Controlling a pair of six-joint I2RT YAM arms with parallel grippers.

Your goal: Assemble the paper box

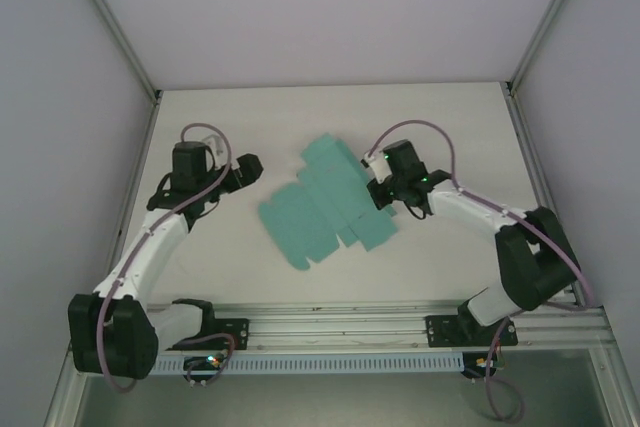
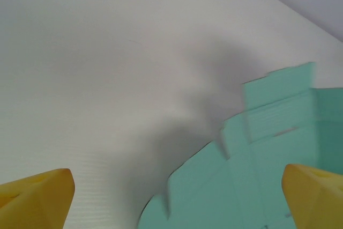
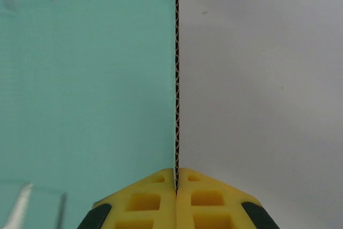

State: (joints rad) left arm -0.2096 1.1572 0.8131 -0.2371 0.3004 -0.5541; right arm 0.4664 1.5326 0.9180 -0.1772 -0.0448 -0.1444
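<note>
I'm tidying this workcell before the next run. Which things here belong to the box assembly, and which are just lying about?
Part of the job:
paper box, a flat teal sheet with flaps
right gripper, shut on the sheet's edge
left gripper, open at the sheet's other side

Just there:
table
metal rail along the near edge
enclosure walls

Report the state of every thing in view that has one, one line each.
paper box: unfolded flat sheet, not assembled, lifted off the table, one edge pinched.
left gripper: open, jaws wide, holding nothing, to the left of the sheet.
right gripper: shut on the paper box's edge.
</note>
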